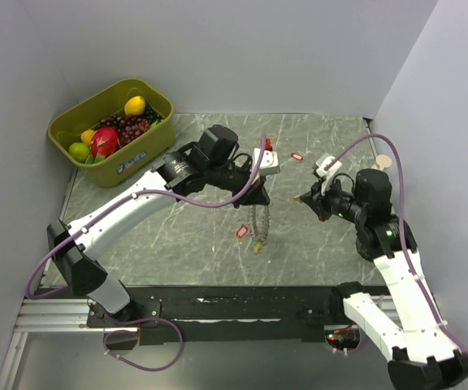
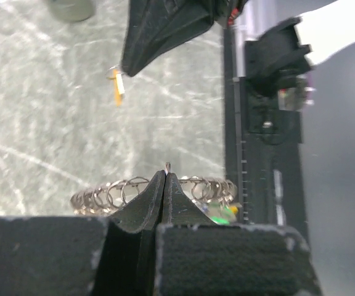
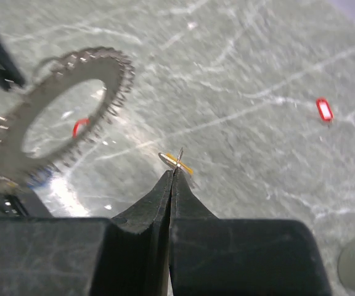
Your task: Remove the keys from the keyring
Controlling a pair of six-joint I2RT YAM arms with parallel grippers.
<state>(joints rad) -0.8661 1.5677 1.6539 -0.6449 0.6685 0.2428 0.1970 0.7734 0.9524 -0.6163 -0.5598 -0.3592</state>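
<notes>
My left gripper point(image 1: 260, 198) is shut on the top of the keyring point(image 1: 259, 221), a silvery chain loop that hangs down from it above the table. In the left wrist view the keyring point(image 2: 106, 195) runs across behind the closed fingertips, with green and yellow keys point(image 2: 221, 213) bunched on it at the right. My right gripper point(image 3: 175, 174) is shut on a yellow key point(image 3: 179, 161) by its small wire ring, held apart from the keyring point(image 3: 26, 132). One loose red key point(image 1: 242, 231) lies under the chain. Another red key point(image 1: 296, 156) lies farther back.
A green basket point(image 1: 154, 145) of colourful fruit stands at the back left. A small round object point(image 1: 381, 162) sits by the right wall. The black rail point(image 1: 218, 309) with the arm bases runs along the near edge.
</notes>
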